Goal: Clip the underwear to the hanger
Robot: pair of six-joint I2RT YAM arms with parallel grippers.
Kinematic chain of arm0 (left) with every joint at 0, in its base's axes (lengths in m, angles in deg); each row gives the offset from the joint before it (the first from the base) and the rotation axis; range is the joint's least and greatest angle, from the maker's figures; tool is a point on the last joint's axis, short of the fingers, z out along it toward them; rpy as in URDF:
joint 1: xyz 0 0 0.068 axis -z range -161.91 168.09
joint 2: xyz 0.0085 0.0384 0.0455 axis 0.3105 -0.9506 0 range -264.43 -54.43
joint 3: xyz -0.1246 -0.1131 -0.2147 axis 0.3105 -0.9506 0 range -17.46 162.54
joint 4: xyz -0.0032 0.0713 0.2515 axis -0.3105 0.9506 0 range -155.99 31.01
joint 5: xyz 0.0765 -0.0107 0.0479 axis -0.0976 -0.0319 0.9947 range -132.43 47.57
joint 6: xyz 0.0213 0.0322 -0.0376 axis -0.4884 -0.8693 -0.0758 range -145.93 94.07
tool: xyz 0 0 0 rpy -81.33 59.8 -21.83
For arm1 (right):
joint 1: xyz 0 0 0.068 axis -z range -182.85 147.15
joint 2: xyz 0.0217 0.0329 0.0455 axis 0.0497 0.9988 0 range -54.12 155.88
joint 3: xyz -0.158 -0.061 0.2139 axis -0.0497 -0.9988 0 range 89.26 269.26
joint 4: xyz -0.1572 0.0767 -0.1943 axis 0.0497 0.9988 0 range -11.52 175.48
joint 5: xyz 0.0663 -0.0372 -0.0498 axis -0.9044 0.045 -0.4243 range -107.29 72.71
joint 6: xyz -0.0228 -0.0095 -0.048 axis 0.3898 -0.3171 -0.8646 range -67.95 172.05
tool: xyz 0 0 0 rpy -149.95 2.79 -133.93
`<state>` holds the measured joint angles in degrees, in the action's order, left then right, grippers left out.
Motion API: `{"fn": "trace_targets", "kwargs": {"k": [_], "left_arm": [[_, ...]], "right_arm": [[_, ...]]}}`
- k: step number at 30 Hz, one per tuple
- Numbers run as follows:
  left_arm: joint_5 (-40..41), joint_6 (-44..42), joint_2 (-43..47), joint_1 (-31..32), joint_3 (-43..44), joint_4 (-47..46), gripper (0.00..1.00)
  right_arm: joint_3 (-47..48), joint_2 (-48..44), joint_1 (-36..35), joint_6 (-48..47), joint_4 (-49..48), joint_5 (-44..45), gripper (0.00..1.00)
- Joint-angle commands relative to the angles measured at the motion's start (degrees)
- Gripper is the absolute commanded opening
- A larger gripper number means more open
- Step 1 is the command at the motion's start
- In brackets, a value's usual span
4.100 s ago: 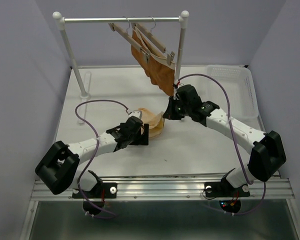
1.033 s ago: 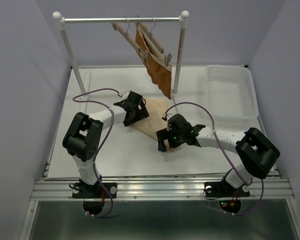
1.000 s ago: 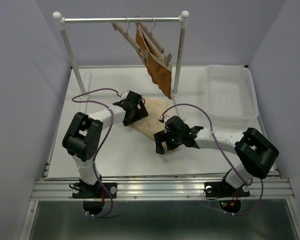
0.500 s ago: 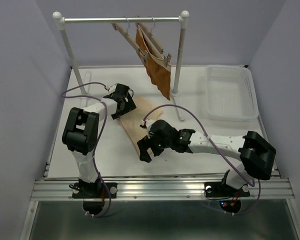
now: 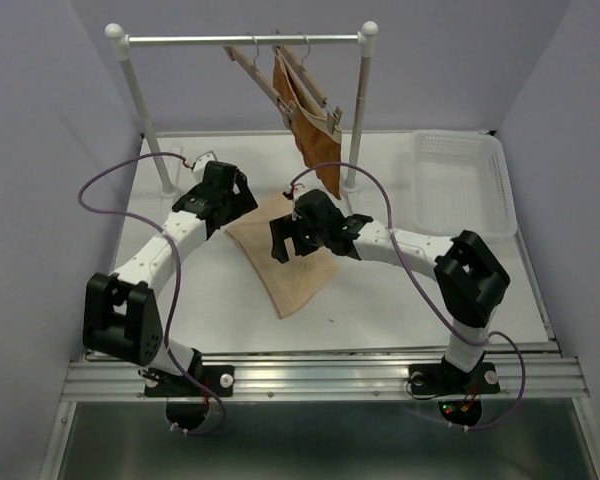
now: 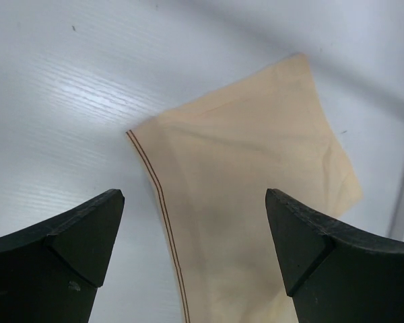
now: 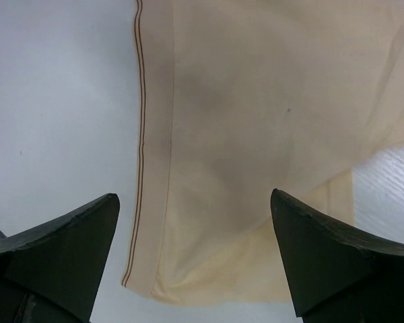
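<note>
Left jaws are wide apart and empty, and the right jaws are spread just as wide, gripping nothing. The underwear (image 5: 285, 265) lies flat on the worktop (image 5: 210, 300), directly beneath both pairs. In the left wrist view its striped hem runs down the gap between the jaws. Under the right jaws that hem sits toward the left finger, with fabric filling the rest. The hanger (image 5: 252, 75) hangs on the rail (image 5: 200, 41) beyond both jaws, well apart, beside the rust-brown garment (image 5: 315, 140).

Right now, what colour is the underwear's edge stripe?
Brown double line on the underwear, clearest in right wrist view.
</note>
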<state>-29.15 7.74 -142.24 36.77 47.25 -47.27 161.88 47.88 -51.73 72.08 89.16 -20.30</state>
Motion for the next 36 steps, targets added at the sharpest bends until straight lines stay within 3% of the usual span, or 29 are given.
{"fn": "trace_targets", "kwargs": {"k": [1,7,15,24,27,36], "left_arm": [[3.69,5.08,9.64,-1.54,-4.93,4.75,0.99],[-4.57,4.21,14.34,-1.54,-13.46,-6.49,0.99],[-12.66,1.84,3.62,0.04,-7.67,-16.52,0.99],[-13.01,1.40,-16.58,1.71,-0.12,-17.49,0.99],[-13.01,0.96,-19.23,1.71,1.29,-17.14,0.99],[-13.01,-2.20,-26.88,6.63,8.49,-15.47,0.99]], "right_arm": [[4.46,3.55,2.65,2.27,-0.93,0.20,1.00],[-5.72,0.31,2.65,4.31,-1.88,1.43,1.00],[-14.52,-0.13,2.65,7.91,-6.81,-1.04,1.00],[-21.55,-6.27,2.65,11.95,-6.90,2.73,1.00],[-25.24,-9.00,2.65,13.54,-6.81,4.32,1.00],[-38.32,-22.44,2.65,16.09,-5.67,-4.17,1.00]]}}
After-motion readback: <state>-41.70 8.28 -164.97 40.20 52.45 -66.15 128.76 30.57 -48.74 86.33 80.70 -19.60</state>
